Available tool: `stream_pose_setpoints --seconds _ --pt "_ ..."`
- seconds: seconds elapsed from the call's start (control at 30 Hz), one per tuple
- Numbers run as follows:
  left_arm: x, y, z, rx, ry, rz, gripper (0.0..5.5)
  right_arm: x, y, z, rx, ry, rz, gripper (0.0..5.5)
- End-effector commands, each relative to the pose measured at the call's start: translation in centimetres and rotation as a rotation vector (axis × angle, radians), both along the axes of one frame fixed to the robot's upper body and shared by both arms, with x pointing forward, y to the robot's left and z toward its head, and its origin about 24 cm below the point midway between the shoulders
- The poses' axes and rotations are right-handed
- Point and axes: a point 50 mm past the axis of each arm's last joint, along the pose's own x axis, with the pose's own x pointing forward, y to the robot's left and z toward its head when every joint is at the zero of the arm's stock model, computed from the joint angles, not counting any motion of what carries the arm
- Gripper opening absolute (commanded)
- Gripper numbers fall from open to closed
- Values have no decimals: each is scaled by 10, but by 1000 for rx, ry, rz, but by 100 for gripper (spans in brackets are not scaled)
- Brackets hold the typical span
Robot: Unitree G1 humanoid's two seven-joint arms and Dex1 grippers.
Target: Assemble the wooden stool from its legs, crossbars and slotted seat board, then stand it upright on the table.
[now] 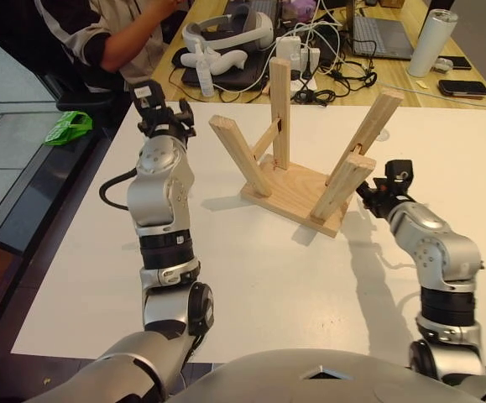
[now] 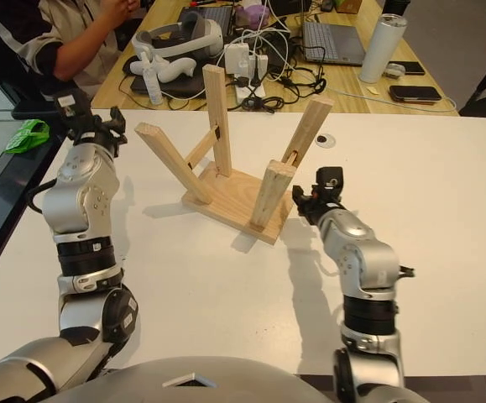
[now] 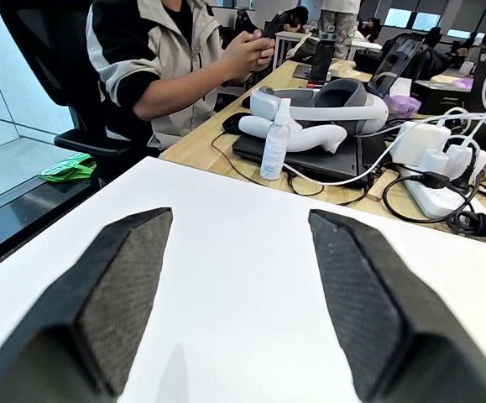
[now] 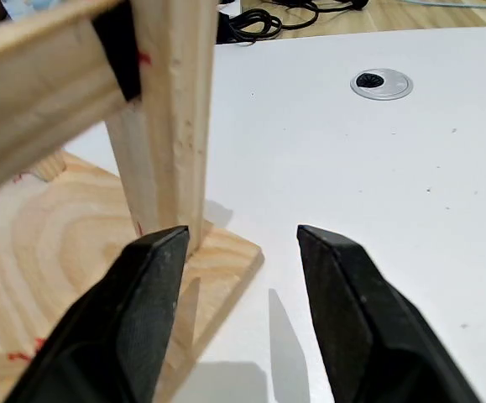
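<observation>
The wooden stool (image 1: 289, 195) lies upside down in the middle of the white table, its seat board (image 4: 49, 252) flat and its legs (image 1: 280, 109) splaying upward. A crossbar (image 4: 33, 92) joins the leg (image 4: 171, 117) nearest my right gripper. My right gripper (image 4: 243, 239) is open, low over the table at the board's right corner (image 2: 283, 220), with one finger (image 4: 146, 285) next to that leg's foot and nothing held. My left gripper (image 3: 238, 222) is open and empty near the table's far left edge (image 1: 165, 116), well clear of the stool.
A cable grommet (image 2: 327, 140) sits in the table right of the stool. Behind the far edge is a desk with a headset (image 1: 226, 34), spray bottle (image 3: 274, 143), power strip and cables (image 1: 310, 63), laptop, and white tumbler (image 1: 431, 42). A person sits at far left.
</observation>
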Motion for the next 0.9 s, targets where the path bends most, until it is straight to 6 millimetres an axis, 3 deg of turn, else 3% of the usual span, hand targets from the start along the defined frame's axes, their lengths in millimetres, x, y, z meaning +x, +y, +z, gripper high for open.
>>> stream_pose_setpoints --seconds 0.03,0.2,0.3,0.37,0.53,0.67,0.83,0.9 --pt "-6 0 1 3 -25 34 304 -9 -26 4 -55 2 52 243" --pt "-12 -5 -2 -5 -41 46 304 -26 -18 23 177 -69 339 243" --pt "-11 -9 -3 -7 -41 35 304 -28 -28 31 253 -89 445 186" --pt "-10 -13 -2 -4 -40 20 304 -27 -34 34 259 -88 504 152" --pt "-10 -20 -3 0 -34 -3 304 -23 -36 38 193 -87 662 152" --pt "-7 -27 -1 -2 -36 -29 304 -19 -23 35 150 -105 788 214" --pt "-9 -36 -5 7 -23 -65 304 -22 -5 16 108 -82 873 295" --pt "-10 -35 -6 8 -20 -63 304 -20 -2 12 95 -88 884 299"
